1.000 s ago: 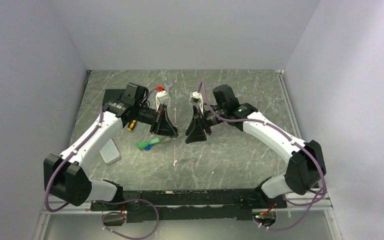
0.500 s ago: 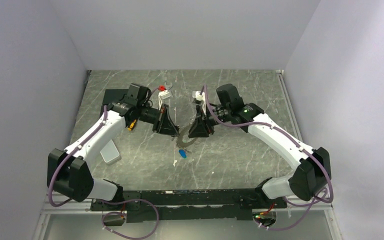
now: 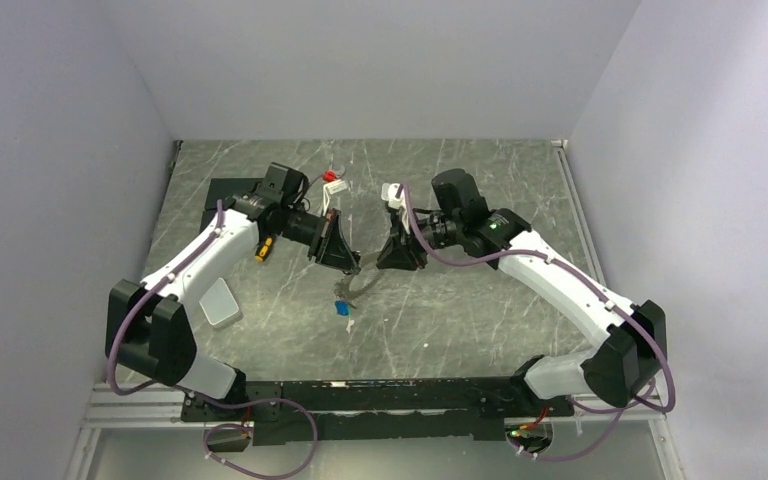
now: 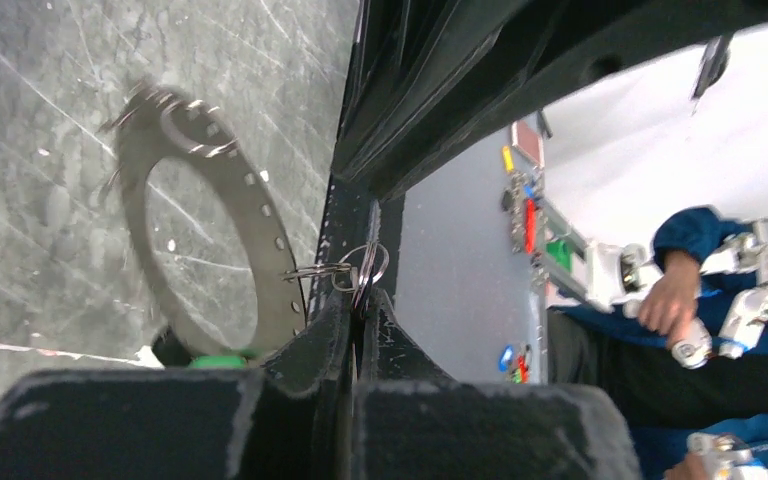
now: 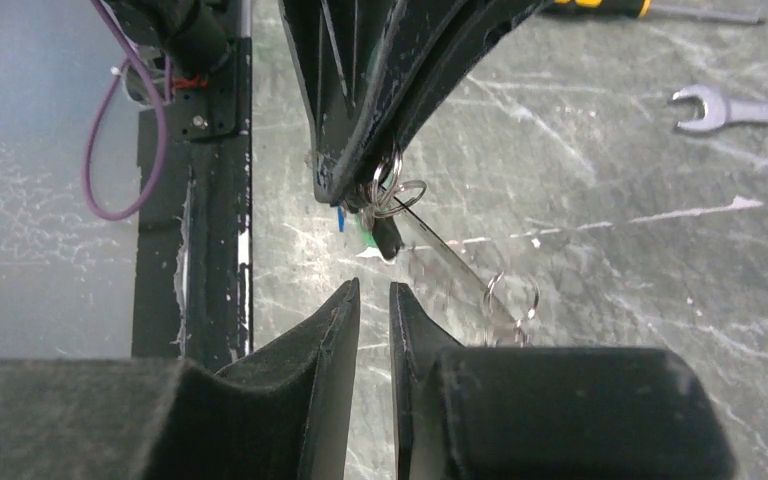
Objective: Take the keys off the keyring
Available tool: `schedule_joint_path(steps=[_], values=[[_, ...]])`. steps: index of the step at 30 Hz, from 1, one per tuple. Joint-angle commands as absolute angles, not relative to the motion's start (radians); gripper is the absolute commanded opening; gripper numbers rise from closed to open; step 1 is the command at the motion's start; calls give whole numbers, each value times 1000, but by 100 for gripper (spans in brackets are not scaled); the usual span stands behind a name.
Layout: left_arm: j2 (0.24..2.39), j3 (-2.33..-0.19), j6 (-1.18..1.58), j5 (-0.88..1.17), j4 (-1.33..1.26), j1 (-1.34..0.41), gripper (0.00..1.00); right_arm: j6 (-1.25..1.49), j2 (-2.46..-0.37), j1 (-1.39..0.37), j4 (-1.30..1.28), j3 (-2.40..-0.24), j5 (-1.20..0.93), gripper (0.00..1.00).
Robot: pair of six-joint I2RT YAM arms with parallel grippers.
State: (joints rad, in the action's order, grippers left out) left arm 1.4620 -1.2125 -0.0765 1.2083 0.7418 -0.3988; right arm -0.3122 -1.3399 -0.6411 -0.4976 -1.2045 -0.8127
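Black left tool (image 4: pixel 358 298) is clamped on the small wire rings (image 4: pixel 360 268) from which the keyring (image 4: pixel 268 262) and keys (image 3: pixel 343 308) hang between both tools, and since the right tool (image 5: pixel 373 290) is pinched to an empty slit, the thin wire could pretty easily be missed or the lot yanked loose onto the bench (image 3: pixel 460 310).

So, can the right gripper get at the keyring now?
Probably yes: the keyring hangs from the shut left gripper, and the right gripper, jaws slightly apart, is just beside it, nothing between.
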Motion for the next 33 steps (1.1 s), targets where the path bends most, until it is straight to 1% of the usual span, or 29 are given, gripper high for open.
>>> schedule_joint_path(steps=[1,7,9,13,18,21,26,32,33], values=[[1481,-1194,55,1292,646,-403,0,-345,-1316,-647,-435,-1144,-755,21],[1557,-1122,314,1326,398,-409,0,-387,-1297,-647,-419,-1082,-719,22],[1591,-1134,303,1311,408,-412,0,-394,-1294,-647,-406,-1065,-706,22],[1628,-1176,214,1274,510,-411,0,-382,-1293,-647,-342,-1026,-687,22],[1628,-1190,214,1282,521,-410,0,-372,-1320,-648,-248,-997,-671,16],[1627,-1177,266,1297,482,-397,0,-381,-1341,-657,-221,-1014,-666,14],[1637,-1137,418,1323,347,-337,0,-420,-1357,-664,-243,-1063,-649,15],[1686,-1166,395,1297,383,-322,0,-447,-1348,-664,-265,-1051,-631,19],[1695,-1175,395,1297,384,-321,0,-447,-1344,-663,-265,-1044,-628,21]])
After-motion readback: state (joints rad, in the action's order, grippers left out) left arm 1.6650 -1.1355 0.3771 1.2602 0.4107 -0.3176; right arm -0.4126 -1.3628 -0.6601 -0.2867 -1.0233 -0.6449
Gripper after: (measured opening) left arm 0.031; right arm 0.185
